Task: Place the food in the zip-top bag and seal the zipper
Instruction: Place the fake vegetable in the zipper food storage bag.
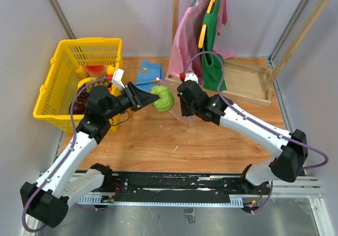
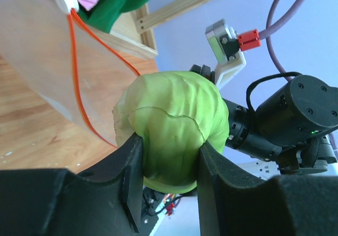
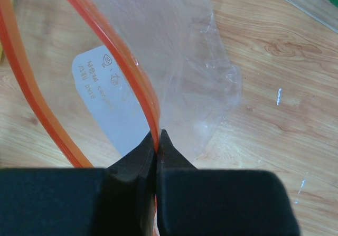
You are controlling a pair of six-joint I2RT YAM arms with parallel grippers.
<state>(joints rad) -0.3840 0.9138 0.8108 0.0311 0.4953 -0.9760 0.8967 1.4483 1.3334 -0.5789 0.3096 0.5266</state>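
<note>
A wooden table carries the scene, with a wooden rack at its far right corner, hung with a pink garment and a green garment. At the far left stands a yellow basket holding much of the food – a watermelon slice, yellow pieces and dark grapes among it. A folded blue cloth lies between basket and rack.

Near the middle of the table, the zip-top bag hangs clear and limp from the right gripper, whose jaws are pinched tight on the red zipper at the bag's rim. The mouth gapes, the two red strips spread apart.

Just beside that opening, the left gripper holds a green toy cabbage above the table, its two fingers clamped against either side of the rounded head. In the overhead view the cabbage sits between the two grippers, close to the bag's mouth but not inside it.

The zipper's white slider rests at one end of the strip – the upper end in the left wrist view.
</note>
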